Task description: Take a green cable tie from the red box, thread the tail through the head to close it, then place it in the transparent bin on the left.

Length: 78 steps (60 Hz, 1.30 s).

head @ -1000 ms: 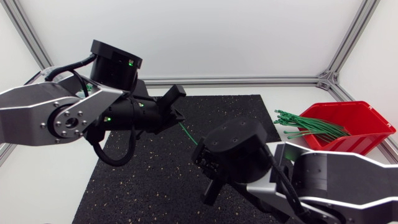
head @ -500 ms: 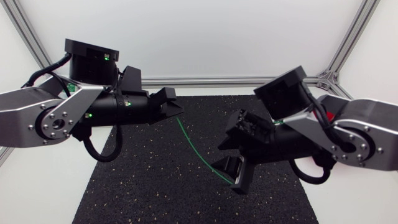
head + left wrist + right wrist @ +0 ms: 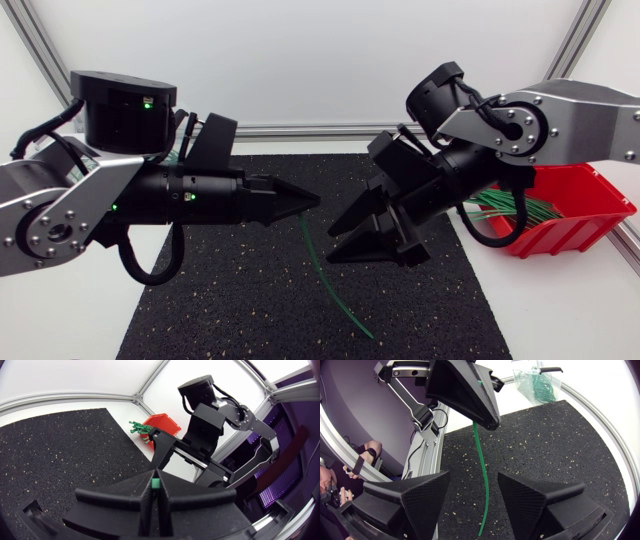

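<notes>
My left gripper (image 3: 306, 198) points toward the middle of the table and is shut on the head end of a green cable tie (image 3: 318, 265). The tie's tail hangs in a curve down to the black mat. In the left wrist view the green head (image 3: 155, 483) shows pinched between the tips of the left gripper (image 3: 155, 486). My right gripper (image 3: 333, 246) faces it from the right, open, just beside the tie. In the right wrist view the tie (image 3: 482, 455) hangs from the left gripper (image 3: 488, 422) and passes untouched just beyond the open tips of the right gripper (image 3: 474, 477).
The red box (image 3: 575, 205) with several green ties (image 3: 505, 205) stands at the right, behind my right arm. The transparent bin (image 3: 540, 380), holding green ties, sits beyond the mat's far left corner. A black speckled mat (image 3: 240, 300) covers the table's middle.
My right gripper has opened and let go of the tie's tail, and its arm has swung up and to the right. My left arm has turned level, still gripping the tie.
</notes>
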### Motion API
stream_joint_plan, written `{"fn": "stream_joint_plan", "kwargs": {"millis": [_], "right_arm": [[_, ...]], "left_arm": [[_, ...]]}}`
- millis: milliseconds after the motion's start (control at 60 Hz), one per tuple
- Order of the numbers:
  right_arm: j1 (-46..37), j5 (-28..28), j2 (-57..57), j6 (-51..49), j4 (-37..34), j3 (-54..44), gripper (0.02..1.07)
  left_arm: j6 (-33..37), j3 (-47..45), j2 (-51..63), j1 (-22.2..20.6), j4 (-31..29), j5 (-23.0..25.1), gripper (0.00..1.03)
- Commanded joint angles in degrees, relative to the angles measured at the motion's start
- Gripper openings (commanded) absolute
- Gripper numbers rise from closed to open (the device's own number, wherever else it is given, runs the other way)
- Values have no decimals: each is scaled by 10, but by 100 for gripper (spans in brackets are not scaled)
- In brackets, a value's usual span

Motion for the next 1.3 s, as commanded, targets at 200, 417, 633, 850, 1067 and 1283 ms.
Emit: {"fn": "stream_joint_plan", "kwargs": {"millis": [200, 417, 633, 850, 1067, 1283], "right_arm": [[22, -16, 26, -28, -1, 22, 73], [26, -17, 22, -30, 20, 22, 59], [41, -14, 13, -20, 44, 16, 41], [51, -14, 7, -17, 49, 14, 8], [51, -6, -16, 2, 49, 4, 8], [41, 8, -10, 37, 49, 10, 8]], "left_arm": [[18, -1, -11, -5, -1, 67, 4], [16, 1, -16, -8, -7, 88, 4], [16, 1, -17, -5, -10, 99, 4], [18, 1, -17, -3, -12, 103, 4], [26, -3, -23, 14, -17, 104, 12], [60, -15, -44, 33, -19, 103, 99]]}}
